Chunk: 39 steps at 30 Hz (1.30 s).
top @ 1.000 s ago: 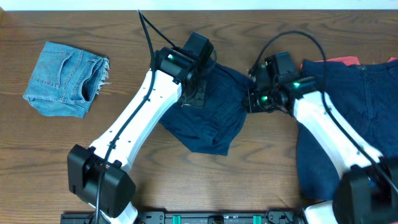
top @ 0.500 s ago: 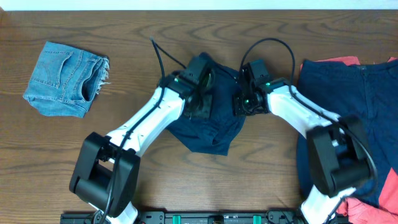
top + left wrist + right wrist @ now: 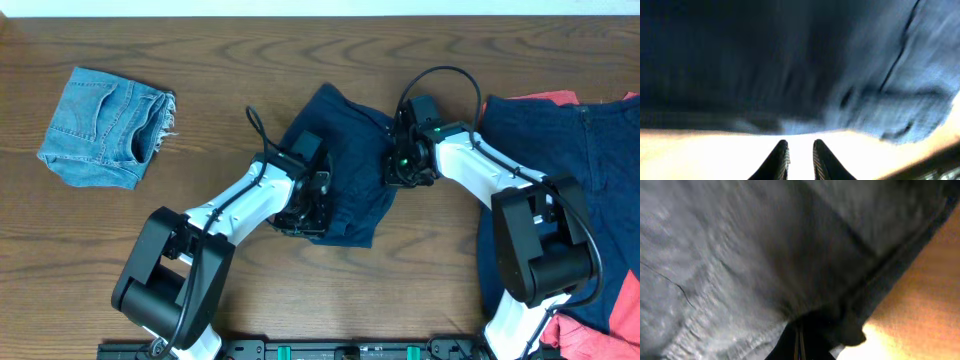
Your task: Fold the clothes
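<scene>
My right gripper (image 3: 799, 329) pinches a fold of the middle navy shorts (image 3: 350, 170). My left gripper (image 3: 800, 146) is narrowly parted, its tips just short of those shorts.

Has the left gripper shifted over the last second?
Yes. The left gripper has come toward the near edge of the table, from level with the denim shorts to past their near edge, over the navy shorts.

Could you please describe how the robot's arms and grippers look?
The left arm and right arm have white links, black joints and black cables; a green light marks the right wrist. Left gripper and right gripper fingers are slim and dark.
</scene>
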Each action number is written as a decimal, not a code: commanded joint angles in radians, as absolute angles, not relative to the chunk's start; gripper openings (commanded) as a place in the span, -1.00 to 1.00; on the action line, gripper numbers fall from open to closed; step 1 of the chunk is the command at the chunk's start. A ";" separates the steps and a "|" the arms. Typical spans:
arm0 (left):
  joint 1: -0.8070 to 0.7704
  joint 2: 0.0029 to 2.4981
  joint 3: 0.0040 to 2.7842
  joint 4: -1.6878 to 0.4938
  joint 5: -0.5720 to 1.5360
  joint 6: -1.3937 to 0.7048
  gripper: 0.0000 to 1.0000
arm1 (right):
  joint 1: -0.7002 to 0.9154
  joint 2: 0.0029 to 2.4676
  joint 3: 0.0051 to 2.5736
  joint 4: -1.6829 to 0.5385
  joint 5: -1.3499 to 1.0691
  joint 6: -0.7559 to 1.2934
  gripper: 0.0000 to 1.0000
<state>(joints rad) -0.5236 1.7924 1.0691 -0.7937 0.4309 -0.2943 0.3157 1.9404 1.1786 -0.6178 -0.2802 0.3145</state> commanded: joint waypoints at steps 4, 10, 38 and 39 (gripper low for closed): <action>-0.476 1.725 1.221 -0.978 0.416 -0.221 -0.63 | 0.304 1.806 1.163 -0.671 -0.377 0.189 -0.93; -0.367 1.640 1.256 -1.001 0.265 -0.238 -0.57 | 0.352 1.707 1.163 -0.669 -0.451 0.178 -0.92; -0.154 1.886 1.109 -0.250 0.480 -0.428 -0.85 | 0.569 1.811 1.163 -0.601 -0.366 0.224 -0.95; -0.153 1.882 1.128 -0.267 0.516 -0.402 -0.79 | 0.564 1.811 1.163 -0.591 -0.362 0.223 -0.96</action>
